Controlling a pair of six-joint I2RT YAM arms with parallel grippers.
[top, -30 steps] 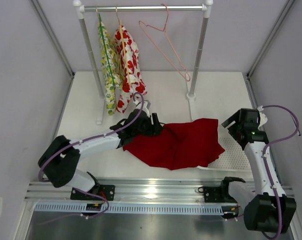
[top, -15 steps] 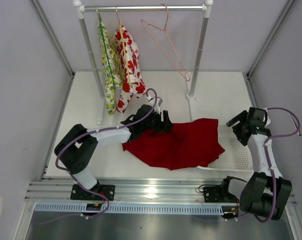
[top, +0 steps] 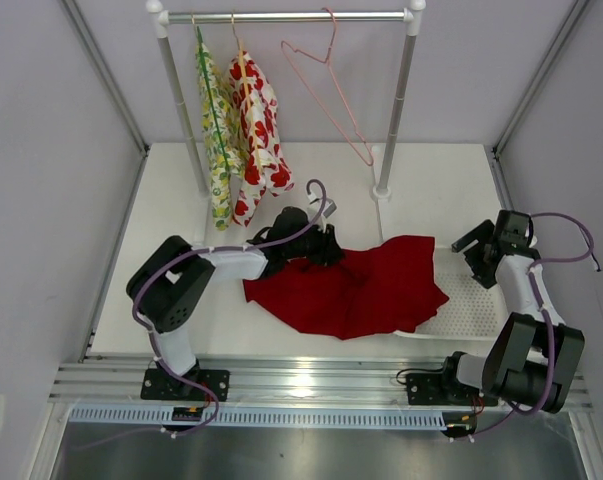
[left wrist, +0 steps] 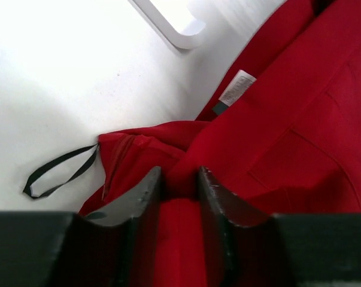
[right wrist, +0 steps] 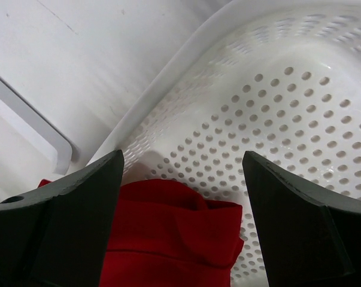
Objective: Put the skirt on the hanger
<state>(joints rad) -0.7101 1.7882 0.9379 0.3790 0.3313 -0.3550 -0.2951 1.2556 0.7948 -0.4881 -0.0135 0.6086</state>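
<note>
Because the skirt (top: 366, 285) has to travel from the tabletop (top: 171, 200) up to the hanger (top: 331, 95), what matters is how the cloth lies against the two sets of jaws. It is spread flat in the middle, its long axis running left to right. Its right end drapes onto the white perforated basket (top: 476, 310). The hanger hangs by its hook on the rail (top: 281, 16) at the back, well apart from the skirt and behind it.

The left arm (top: 231, 265) is the one in contact. The left jaws sit near the middle of the skirt's back edge, with the rest of the garment stretching away to the left and right. In the left wrist view the fingers (left wrist: 145, 197) stand narrow, and a ridge of red cloth fills the gap between them, so I judge it a pinch on the fabric (near the white label (left wrist: 237, 89)). A thin black loop (left wrist: 54, 173) trails onto the tabletop beside that edge.

The right jaws hover above the basket at the skirt's right end, spread wide and holding nothing.
</note>
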